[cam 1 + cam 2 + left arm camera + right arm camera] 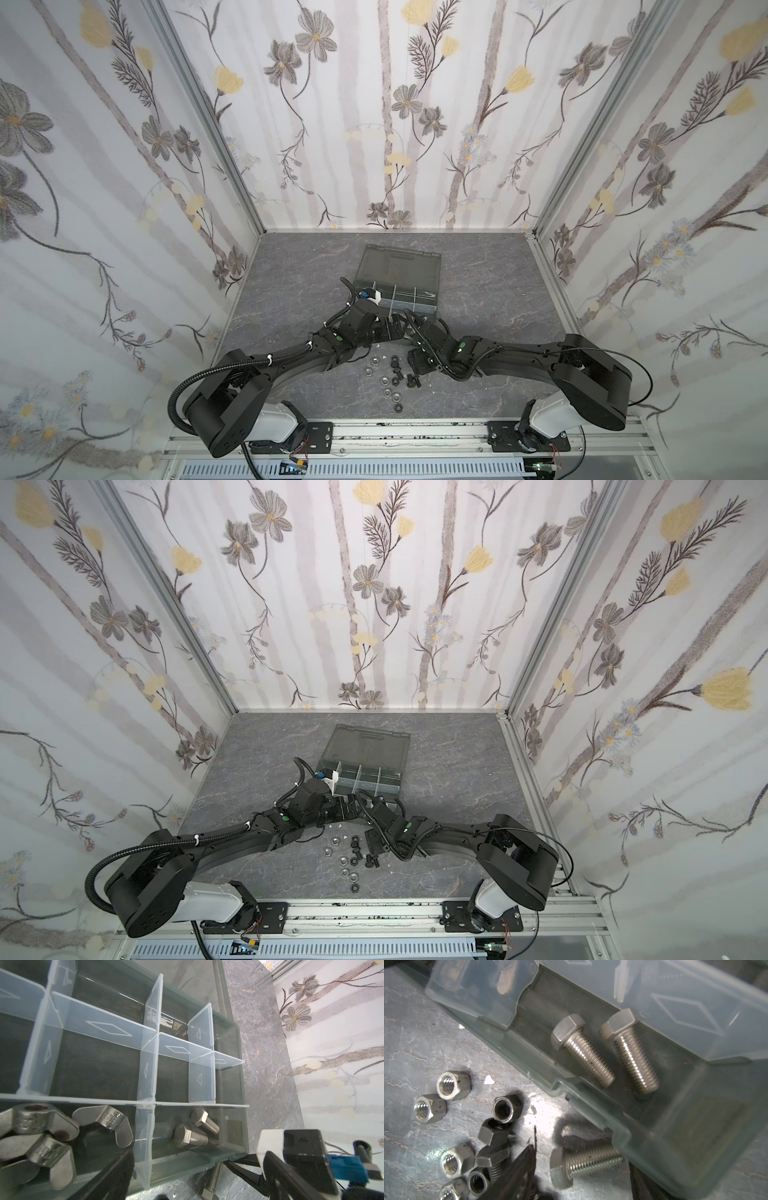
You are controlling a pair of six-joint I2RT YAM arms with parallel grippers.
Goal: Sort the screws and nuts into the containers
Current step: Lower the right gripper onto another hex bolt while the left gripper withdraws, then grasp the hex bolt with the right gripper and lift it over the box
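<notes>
The containers are cells of a dark grey organiser box (pixel 430 309) (pixel 392 789) with its lid (pixel 397 264) laid open. One corner cell (pixel 685 1118) holds two silver screws (pixel 583 1051) (pixel 190 1136). The neighbouring cell holds silver wing nuts (pixel 39 1124). A third silver screw (pixel 585 1162) (pixel 212 1180) lies on the table against the box's front wall. My right gripper (pixel 581 1180) (pixel 411 326) is open and straddles it, with a gap showing at the head. My left gripper (pixel 193 1186) (pixel 390 328) is open and empty over the same wall. Loose silver nuts (pixel 453 1084) (pixel 373 360), black nuts (pixel 506 1107) and black screws (pixel 494 1159) (pixel 411 379) lie nearby.
The two grippers stand almost tip to tip at the box's front edge. A white and black part with a blue plug (pixel 342 1167) sits close beside the box corner. Papered walls (pixel 124 249) enclose the grey stone-patterned table (pixel 291 291) on three sides.
</notes>
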